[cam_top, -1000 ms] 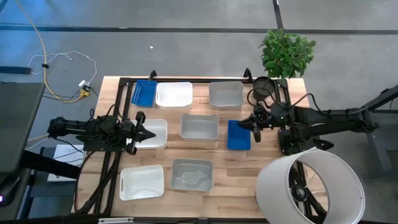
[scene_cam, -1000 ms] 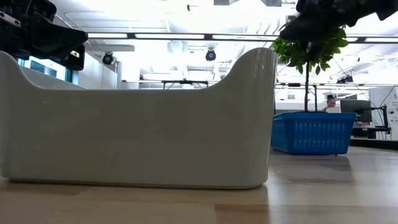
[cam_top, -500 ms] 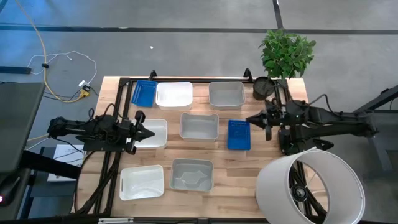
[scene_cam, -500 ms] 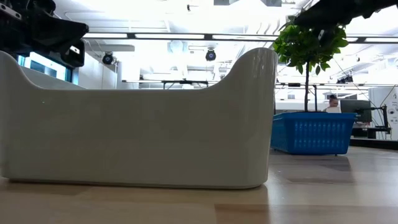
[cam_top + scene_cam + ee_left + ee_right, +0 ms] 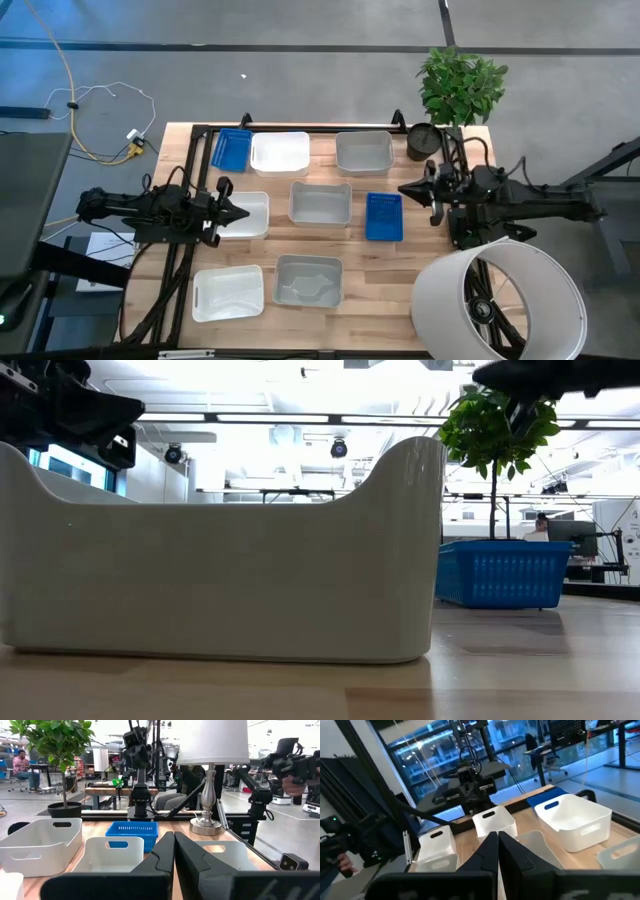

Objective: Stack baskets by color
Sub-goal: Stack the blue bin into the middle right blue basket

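Several shallow baskets rest on their bases on the wooden table. Along the far edge stand a blue basket (image 5: pixel 231 149), a white basket (image 5: pixel 280 153) and a grey basket (image 5: pixel 363 152). In the middle row are a white basket (image 5: pixel 250 214), a grey basket (image 5: pixel 320 203) and a blue basket (image 5: pixel 384 216). Near the front stand a white basket (image 5: pixel 228 292) and a grey basket (image 5: pixel 309 280). My left gripper (image 5: pixel 243 214) is shut and level above the middle white basket's left end. My right gripper (image 5: pixel 404 188) is shut, level and high, just right of the middle blue basket.
A big white lampshade (image 5: pixel 498 305) stands at the table's near right corner. A black pot (image 5: pixel 423 142) sits at the far right corner, with a green plant (image 5: pixel 462 85) in it. A black frame (image 5: pixel 300 127) runs along the far edge.
My right gripper has drawn back from over the middle blue basket toward the table's right edge, rising and tipping up to level, still shut. The baskets have not moved.
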Tool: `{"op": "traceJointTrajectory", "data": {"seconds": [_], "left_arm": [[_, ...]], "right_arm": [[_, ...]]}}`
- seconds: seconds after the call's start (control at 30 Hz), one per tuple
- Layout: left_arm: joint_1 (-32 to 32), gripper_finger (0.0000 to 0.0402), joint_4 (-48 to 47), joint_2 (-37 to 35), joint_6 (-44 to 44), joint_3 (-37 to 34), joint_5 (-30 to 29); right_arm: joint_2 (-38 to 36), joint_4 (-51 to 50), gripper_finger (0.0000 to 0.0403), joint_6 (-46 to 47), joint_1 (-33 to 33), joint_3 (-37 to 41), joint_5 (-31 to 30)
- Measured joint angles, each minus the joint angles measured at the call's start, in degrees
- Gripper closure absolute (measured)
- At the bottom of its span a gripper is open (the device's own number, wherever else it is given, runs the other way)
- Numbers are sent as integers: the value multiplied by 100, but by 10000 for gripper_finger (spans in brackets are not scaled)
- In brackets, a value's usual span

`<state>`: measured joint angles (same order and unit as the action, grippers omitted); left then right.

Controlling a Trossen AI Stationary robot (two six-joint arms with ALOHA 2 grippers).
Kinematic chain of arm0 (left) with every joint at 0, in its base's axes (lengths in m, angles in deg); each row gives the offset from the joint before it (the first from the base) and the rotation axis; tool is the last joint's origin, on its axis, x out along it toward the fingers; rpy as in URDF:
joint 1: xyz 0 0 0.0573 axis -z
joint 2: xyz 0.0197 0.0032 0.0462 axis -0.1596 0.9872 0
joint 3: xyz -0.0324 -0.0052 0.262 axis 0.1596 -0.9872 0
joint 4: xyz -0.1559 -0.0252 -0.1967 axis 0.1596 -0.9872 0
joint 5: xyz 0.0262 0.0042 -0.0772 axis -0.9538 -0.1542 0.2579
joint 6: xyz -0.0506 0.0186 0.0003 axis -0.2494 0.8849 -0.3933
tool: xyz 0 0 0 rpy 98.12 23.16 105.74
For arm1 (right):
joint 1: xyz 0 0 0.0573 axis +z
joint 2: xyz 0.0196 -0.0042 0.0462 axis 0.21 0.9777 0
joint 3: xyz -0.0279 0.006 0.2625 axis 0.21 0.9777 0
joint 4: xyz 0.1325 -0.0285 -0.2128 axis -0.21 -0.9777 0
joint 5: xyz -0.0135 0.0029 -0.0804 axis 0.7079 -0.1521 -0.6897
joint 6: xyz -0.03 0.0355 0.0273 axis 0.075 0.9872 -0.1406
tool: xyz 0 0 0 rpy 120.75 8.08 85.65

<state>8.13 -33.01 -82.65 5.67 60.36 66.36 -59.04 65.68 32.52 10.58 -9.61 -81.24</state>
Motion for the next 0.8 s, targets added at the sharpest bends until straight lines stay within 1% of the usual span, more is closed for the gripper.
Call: {"op": "traceJointTrajectory", "data": {"seconds": [0.1, 0.17, 0.47, 0.53, 0.63, 0.67, 0.73, 0.8], "left_arm": [[0, 401, 62, 0, -144, 0, -21], [0, 401, 213, 0, -239, 0, -90], [1, 401, 604, 0, -432, 0, -406], [1, 401, 961, 4, -761, 0, -541], [4, 401, 1807, 123, -1454, 1, -1068], [3, 401, 2068, 194, -1555, 30, -1199], [2, 401, 2271, 412, -1485, 228, -1268], [2, 401, 2153, 704, -1222, 530, -1268]], "right_arm": [[-137, 346, 403, 183, -78, 281, -58], [-229, 377, 403, 305, -137, 386, -28], [-388, 418, 403, 412, -197, 430, -52], [-386, 417, 403, 444, -197, 430, -52], [-386, 432, 403, 444, -197, 430, -54], [-386, 437, 403, 444, -197, 430, -54], [-384, 449, 403, 444, -197, 430, -54], [-384, 469, 403, 453, -197, 430, -54]]}}
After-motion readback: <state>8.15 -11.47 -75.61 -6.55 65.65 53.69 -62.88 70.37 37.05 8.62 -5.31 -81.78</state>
